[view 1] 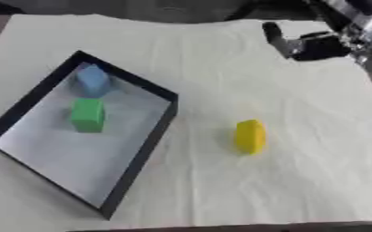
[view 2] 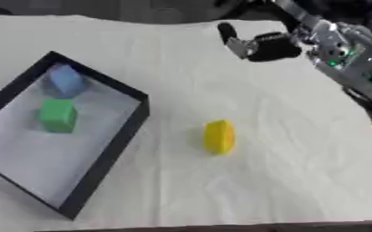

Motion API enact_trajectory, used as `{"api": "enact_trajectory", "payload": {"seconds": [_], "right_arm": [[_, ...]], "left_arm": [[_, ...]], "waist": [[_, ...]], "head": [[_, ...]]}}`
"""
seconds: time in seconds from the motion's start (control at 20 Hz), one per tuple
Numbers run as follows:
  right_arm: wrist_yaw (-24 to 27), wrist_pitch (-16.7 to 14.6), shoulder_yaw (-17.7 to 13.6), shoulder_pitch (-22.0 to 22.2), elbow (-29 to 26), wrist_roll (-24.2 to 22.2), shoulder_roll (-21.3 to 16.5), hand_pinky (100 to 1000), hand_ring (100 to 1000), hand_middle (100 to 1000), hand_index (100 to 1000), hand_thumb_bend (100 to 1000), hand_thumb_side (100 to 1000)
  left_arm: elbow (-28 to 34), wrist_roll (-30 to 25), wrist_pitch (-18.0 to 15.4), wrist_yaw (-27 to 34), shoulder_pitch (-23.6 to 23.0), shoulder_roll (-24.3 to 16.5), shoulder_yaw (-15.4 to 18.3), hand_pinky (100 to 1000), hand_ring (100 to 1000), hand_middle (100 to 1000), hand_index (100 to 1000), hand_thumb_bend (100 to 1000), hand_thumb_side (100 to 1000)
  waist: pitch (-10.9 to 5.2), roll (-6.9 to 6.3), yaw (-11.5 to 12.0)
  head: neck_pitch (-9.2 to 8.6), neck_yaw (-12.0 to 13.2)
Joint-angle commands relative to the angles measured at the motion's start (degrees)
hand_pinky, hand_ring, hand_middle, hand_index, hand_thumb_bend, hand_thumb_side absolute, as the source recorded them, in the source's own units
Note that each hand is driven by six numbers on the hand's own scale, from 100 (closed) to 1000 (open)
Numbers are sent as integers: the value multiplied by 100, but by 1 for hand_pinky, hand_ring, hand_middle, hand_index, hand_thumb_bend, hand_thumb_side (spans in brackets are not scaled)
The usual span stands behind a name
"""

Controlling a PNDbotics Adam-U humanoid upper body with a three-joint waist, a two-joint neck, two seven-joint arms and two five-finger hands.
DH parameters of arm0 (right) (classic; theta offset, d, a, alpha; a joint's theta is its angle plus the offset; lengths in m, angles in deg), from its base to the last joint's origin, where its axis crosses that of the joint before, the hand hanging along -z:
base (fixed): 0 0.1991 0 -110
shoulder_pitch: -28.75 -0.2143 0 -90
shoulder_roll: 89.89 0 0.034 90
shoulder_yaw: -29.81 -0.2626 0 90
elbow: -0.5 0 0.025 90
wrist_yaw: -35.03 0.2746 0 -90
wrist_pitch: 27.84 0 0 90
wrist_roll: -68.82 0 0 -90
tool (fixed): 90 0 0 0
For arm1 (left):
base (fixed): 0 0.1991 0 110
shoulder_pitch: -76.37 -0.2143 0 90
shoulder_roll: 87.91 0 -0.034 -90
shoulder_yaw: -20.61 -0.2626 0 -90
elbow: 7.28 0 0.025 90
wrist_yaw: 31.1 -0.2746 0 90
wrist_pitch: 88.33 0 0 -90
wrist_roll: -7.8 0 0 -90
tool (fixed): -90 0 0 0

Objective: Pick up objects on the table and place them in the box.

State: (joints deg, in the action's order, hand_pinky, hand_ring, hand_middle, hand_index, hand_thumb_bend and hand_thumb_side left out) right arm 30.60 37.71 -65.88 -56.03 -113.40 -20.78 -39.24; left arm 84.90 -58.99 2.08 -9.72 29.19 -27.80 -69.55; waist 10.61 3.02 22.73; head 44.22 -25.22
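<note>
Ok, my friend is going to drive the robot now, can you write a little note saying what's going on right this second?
Right hand: up over the far right of the table, holding nothing; can't tell if its fingers are open or curled.
Left hand: not in view.
Box: on the left, black walls, pale floor.
Done: blue block and green block are in the box.
Left: yellow block sits alone on the cloth right of the box. Pick it up and put it in.

One black-walled box (view 1: 138, 152) toward the left edge of the table (view 1: 300, 181). Three blocks in all: one blue block (view 1: 92, 80) and one green block (view 1: 87, 115) inside the box, one yellow block (view 1: 250, 136) out on the tabletop. One hand (view 2: 261, 45) near the far right corner.
</note>
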Motion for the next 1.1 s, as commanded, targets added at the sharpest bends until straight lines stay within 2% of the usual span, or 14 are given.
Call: {"api": "enact_trajectory", "payload": {"seconds": [0.05, 0.25, 0.45, 0.6, 0.75, 0.85, 0.95, 1.1], "right_arm": [[-899, -222, 259, 127, -69, -117, 176, 908, 761, 785, 918, 100, 106], [-1891, -87, 757, 304, -69, -302, 483, 907, 770, 791, 924, 100, 153], [-2412, 52, 1038, 359, -69, -419, 669, 909, 772, 797, 931, 100, 162], [-2415, 48, 1019, 341, -69, -224, 631, 906, 767, 794, 928, 100, 151], [-2240, -96, 781, 298, -69, 308, 330, 894, 770, 798, 924, 144, 149], [-2192, -253, 685, 351, -69, 549, 150, 895, 774, 800, 925, 138, 155], [-2221, -369, 694, 472, -69, 560, 81, 904, 781, 810, 933, 118, 169], [-2345, -445, 793, 651, -69, 335, 71, 918, 794, 826, 946, 133, 216]], "left_arm": [[77, 22, 8, 5, 51, -237, 84, 868, 675, 797, 822, 164, 569], [62, -11, 22, -15, 48, -221, 57, 870, 674, 798, 821, 162, 571], [35, -37, 37, -40, 47, -217, 37, 871, 673, 798, 821, 156, 574], [15, -44, 40, -62, 26, -235, 31, 871, 672, 798, 821, 154, 575], [-4, -43, 39, -88, 2, -265, 28, 872, 672, 798, 821, 155, 571], [-3, -42, 30, -102, -9, -284, 31, 872, 672, 798, 821, 154, 570], [-5, -45, 30, -111, -22, -306, 29, 873, 672, 799, 821, 153, 571], [-15, -49, 34, -119, -46, -324, 29, 874, 671, 799, 820, 152, 574]], "waist": [[-92, 27, -5], [-72, 11, -1], [-53, -10, -12], [-41, -17, -49], [-46, -16, -105], [-51, -14, -126], [-52, -7, -137], [-58, 8, -150]], "head": [[-10, 28], [-10, 25], [-10, 33], [-10, 62], [-10, 83], [-10, 101], [-10, 121], [-10, 139]]}}
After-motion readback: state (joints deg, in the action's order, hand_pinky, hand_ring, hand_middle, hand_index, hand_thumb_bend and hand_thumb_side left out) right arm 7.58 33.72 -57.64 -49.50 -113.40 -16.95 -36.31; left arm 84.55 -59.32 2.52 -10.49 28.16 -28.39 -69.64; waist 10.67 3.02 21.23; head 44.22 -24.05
